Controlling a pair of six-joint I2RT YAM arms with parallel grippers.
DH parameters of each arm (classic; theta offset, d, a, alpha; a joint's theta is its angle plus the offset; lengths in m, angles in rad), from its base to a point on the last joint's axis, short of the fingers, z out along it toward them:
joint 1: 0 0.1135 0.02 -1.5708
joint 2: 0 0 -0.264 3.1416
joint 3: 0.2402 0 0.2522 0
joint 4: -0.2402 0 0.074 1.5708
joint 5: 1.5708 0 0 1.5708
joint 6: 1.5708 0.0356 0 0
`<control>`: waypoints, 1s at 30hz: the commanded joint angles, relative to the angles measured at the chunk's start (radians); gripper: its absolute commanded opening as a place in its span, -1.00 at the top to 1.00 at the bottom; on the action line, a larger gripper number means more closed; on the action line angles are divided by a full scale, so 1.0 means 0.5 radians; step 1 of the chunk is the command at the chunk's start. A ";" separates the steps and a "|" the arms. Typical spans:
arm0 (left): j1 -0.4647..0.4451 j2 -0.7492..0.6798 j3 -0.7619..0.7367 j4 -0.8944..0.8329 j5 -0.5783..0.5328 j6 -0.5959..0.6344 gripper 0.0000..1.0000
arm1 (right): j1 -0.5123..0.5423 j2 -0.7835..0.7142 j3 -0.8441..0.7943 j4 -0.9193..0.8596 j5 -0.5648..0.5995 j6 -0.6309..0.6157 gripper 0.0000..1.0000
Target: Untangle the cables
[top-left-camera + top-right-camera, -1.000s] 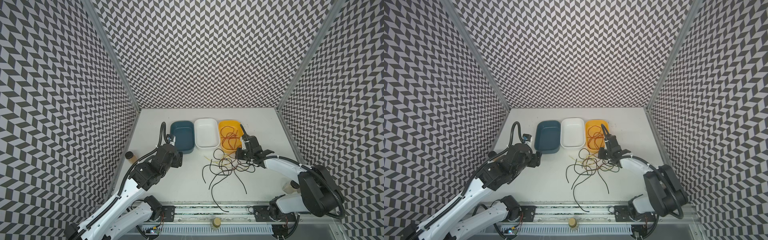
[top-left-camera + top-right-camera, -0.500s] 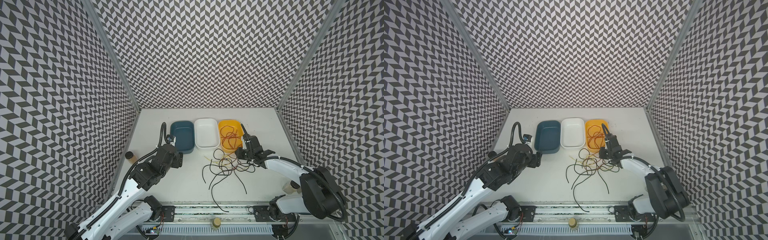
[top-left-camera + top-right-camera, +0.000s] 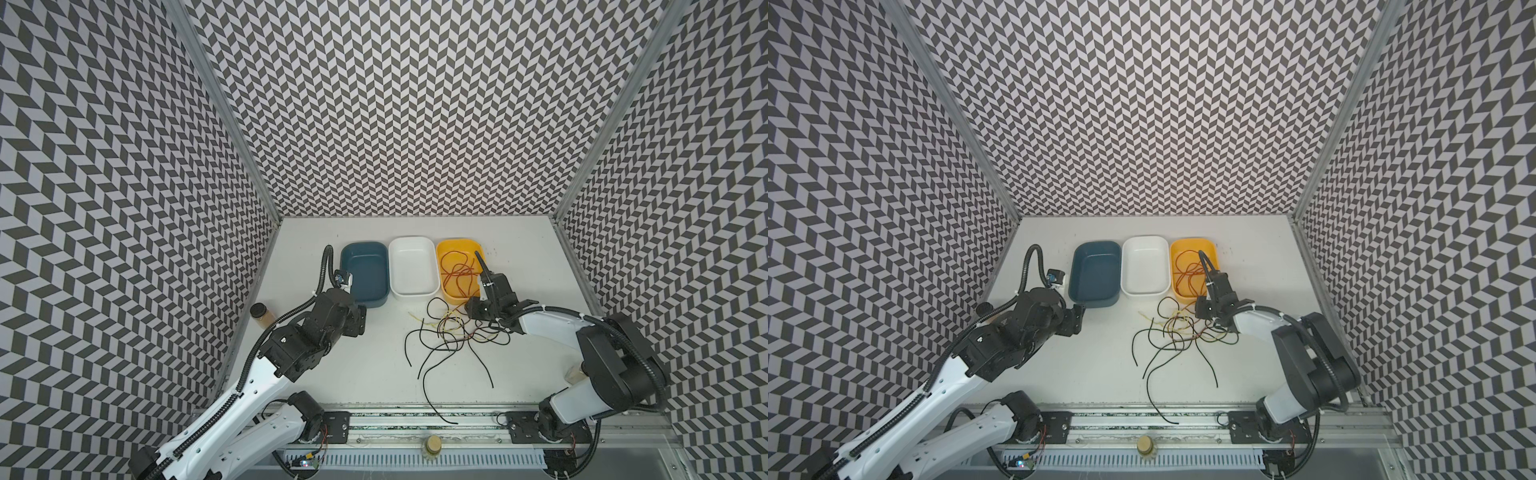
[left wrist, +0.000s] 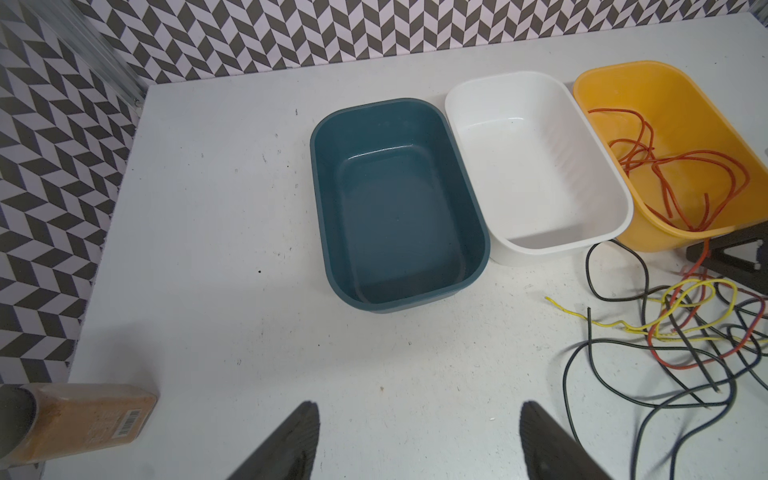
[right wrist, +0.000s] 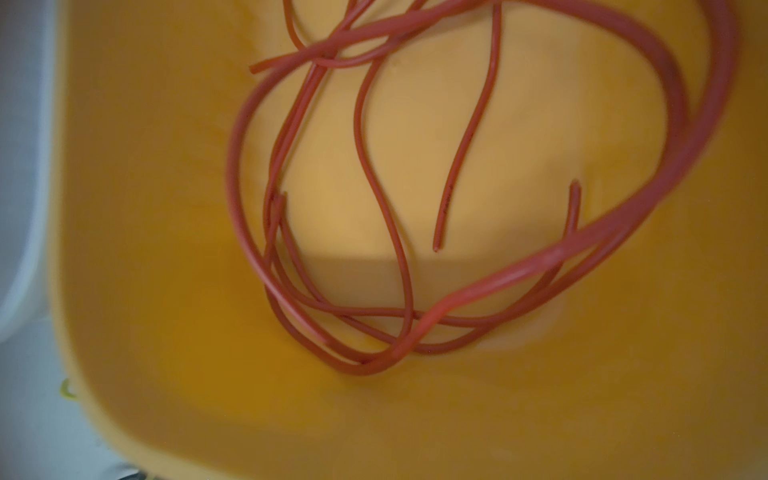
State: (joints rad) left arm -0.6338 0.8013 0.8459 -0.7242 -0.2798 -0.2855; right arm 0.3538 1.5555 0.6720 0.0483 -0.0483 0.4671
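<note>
Right hand (image 3: 473, 309): at near rim of yellow tray (image 3: 457, 242) containing red cables (image 3: 457, 274), grip state indiscernible; advisable to lift clear without snagging them before approaching tangle (image 3: 449, 332) on desk (image 3: 374, 374); left hand (image 4: 419, 409) wide open, empty.

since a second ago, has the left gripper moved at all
No. In both top views the left gripper sits in the same spot just off the near corner of the dark teal tray, jaws wide open and holding nothing.
</note>
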 commanded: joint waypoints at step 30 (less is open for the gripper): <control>0.013 -0.013 -0.022 0.040 0.015 0.014 -0.54 | 0.218 -1.215 0.372 -0.595 0.336 -0.105 1.00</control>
State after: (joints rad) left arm -0.6334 0.8013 0.8417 -0.7109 -0.2687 -0.2848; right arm 0.4431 0.9829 0.7975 -0.1959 0.0940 0.4374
